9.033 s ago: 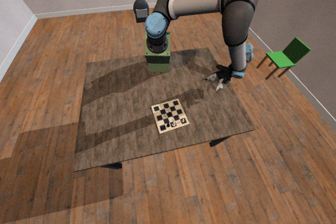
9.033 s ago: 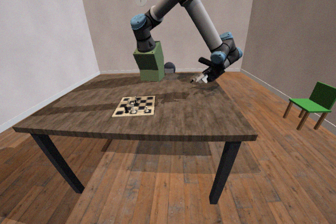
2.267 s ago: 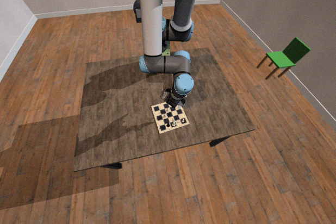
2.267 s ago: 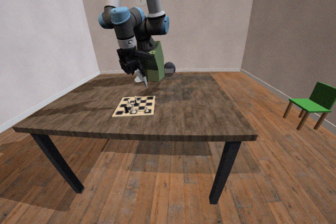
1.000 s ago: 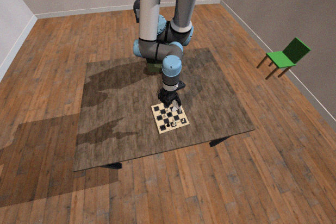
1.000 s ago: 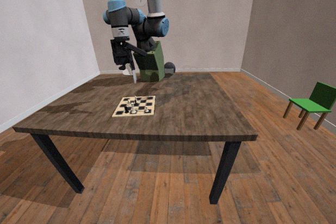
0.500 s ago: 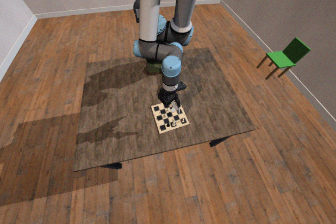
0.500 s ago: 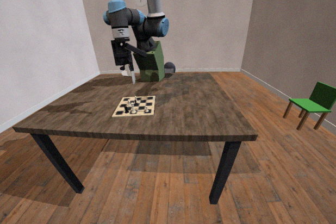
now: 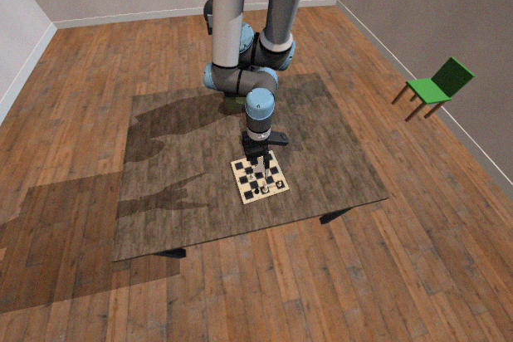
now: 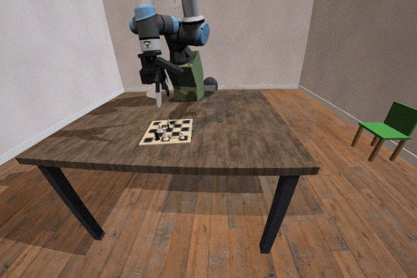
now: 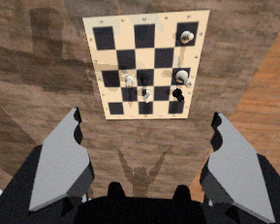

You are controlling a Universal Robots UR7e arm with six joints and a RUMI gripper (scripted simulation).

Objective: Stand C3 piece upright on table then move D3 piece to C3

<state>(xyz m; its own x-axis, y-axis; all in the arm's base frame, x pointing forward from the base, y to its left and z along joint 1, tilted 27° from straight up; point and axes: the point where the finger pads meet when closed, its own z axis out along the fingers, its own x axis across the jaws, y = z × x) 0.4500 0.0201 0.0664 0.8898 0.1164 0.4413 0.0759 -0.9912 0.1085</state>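
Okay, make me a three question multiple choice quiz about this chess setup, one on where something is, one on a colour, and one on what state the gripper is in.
1. Where does the gripper hang?
A. Above the table, over the far edge of the chessboard
B. Down on the floor
C. Over the chair

2. What colour is the chair?
A. Red
B. Green
C. Blue

3. What state is the gripper in?
A. Shut on a white piece
B. Shut on nothing
C. Open, holding nothing

Answers:
1. A: the outside view shows it in the air above the table, just behind the chessboard, well clear of the pieces.
2. B: seat and back are bright green on brown legs.
3. C: the wrist view shows both fingers spread far apart with only table and board between them.
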